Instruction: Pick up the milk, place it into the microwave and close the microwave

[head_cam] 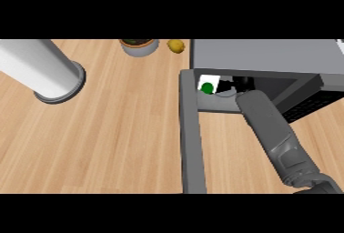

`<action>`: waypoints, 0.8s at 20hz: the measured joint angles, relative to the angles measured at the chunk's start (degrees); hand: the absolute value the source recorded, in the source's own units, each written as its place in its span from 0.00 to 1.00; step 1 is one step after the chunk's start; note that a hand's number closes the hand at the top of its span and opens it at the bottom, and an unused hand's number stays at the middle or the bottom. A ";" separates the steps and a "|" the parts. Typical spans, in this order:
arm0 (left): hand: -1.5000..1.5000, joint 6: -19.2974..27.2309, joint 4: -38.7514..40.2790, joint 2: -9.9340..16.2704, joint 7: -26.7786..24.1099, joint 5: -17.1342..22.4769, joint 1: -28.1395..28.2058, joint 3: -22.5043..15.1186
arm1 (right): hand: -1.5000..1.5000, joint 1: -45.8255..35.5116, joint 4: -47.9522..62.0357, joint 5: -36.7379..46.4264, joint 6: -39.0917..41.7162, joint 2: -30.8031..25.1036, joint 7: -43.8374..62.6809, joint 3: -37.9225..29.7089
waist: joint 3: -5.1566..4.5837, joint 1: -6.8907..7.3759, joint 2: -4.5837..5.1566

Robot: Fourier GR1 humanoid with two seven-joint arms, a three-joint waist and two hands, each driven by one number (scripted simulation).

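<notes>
A kitchen — wooden counter [101,136], open microwave [269,59], a lemon [176,45].

I count one grey box-shaped microwave [269,57] at the counter's far right edge, its single grey door [192,136] swung open. One white milk carton with a green mark [208,85] sits inside. One grey forearm [275,134] shows. Along the far edge: one yellow lemon [176,45], one grey potted plant [139,46]. One tall white cylinder [37,68] stands at the left edge.

The wooden counter [101,145] carries a white cylinder [40,68], a potted plant [139,46], a lemon [176,45] and the microwave [269,57].
</notes>
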 measured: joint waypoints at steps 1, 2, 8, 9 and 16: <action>0.00 0.33 0.23 0.05 -0.10 -0.34 -0.68 -0.14 | 1.00 -0.75 1.31 0.00 -0.44 -0.28 -0.61 -0.51 | -0.01 0.14 0.11; 0.00 -0.17 0.48 0.05 -0.42 -0.25 -0.56 -0.08 | 1.00 -1.45 2.56 0.23 -1.19 -0.74 -0.75 -0.83 | -0.01 0.46 0.21; 0.00 0.20 0.65 -0.69 -0.66 -1.96 -2.33 -1.73 | 1.00 -4.39 7.58 2.61 -9.72 -2.59 -1.94 -1.48 | 0.11 1.52 1.14; 0.00 0.08 0.90 -0.42 -0.67 -1.95 -2.43 -1.67 | 1.00 -4.82 8.29 2.95 -10.96 -3.00 -2.08 -1.52 | 0.16 1.85 1.31; 0.00 0.15 1.43 -0.27 -0.54 -3.23 -3.99 -3.01 | 1.00 -6.75 12.68 5.75 -16.49 -6.03 -3.04 -0.64 | 0.15 3.43 2.14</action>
